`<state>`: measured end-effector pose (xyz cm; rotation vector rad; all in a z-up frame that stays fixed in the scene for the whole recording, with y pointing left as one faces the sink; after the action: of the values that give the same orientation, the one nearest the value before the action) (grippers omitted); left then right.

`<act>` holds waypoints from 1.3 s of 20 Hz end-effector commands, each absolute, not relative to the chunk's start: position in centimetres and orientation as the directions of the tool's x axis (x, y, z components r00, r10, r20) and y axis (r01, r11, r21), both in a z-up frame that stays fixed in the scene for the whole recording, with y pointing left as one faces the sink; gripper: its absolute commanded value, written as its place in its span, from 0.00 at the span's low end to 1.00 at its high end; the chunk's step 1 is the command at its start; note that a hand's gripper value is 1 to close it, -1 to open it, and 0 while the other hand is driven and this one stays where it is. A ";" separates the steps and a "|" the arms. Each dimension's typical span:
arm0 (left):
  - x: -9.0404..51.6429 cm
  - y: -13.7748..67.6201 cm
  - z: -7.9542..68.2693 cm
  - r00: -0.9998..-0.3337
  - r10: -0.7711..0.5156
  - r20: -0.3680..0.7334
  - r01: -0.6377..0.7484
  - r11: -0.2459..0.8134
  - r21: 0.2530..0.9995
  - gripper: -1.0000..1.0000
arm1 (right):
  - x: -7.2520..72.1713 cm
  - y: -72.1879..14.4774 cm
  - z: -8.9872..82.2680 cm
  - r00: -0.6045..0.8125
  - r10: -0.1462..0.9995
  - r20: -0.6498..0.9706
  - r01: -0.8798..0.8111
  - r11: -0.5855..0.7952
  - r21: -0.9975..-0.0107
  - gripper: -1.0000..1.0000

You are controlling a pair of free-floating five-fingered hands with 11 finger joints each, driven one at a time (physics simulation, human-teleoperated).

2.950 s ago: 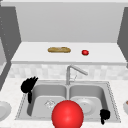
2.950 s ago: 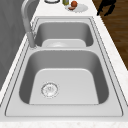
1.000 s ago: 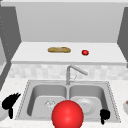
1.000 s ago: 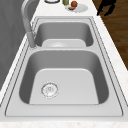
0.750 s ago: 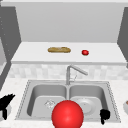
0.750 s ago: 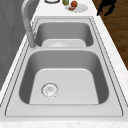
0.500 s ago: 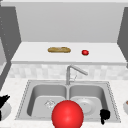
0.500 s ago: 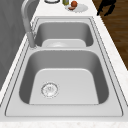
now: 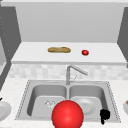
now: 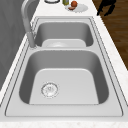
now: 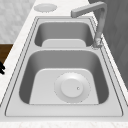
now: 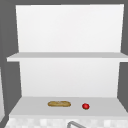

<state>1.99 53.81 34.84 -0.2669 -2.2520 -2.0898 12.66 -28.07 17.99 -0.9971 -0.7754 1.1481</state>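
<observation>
My right hand hangs over the front rim of the right basin, fingers loose and pointing down, holding nothing. It also shows as the hand off the counter's front edge and as the hand at the picture's left edge. A sliver of my left hand shows at the far left, above a white plate. A big red ball sits in front of the sink's front edge. A white plate lies in the right basin.
The faucet stands behind the divider, spout over the right basin. A bread loaf and a small red fruit lie on the shelf behind. A plate with food sits on the right counter. The left basin holds nothing.
My left hand has slid left from above the left basin's edge to the picture's border. The right hand and the red ball have stayed put.
</observation>
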 end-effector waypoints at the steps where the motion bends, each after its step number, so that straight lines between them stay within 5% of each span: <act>1: 2.0 55.1 36.0 -0.978 0.051 0.202 0.203 0.014 0.979 0.00 | 12.7 -28.1 18.0 0.252 0.968 0.004 -0.365 0.099 -0.926 0.50; 26: 2.2 56.1 49.6 -0.980 0.046 0.193 0.193 -0.001 0.981 0.00 | 12.7 -28.1 18.0 0.252 0.968 0.004 -0.365 0.099 -0.926 0.50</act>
<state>2.17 56.41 47.94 -0.2647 -2.1850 -2.1169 12.66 -28.07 17.99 -0.9971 -0.7754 1.1481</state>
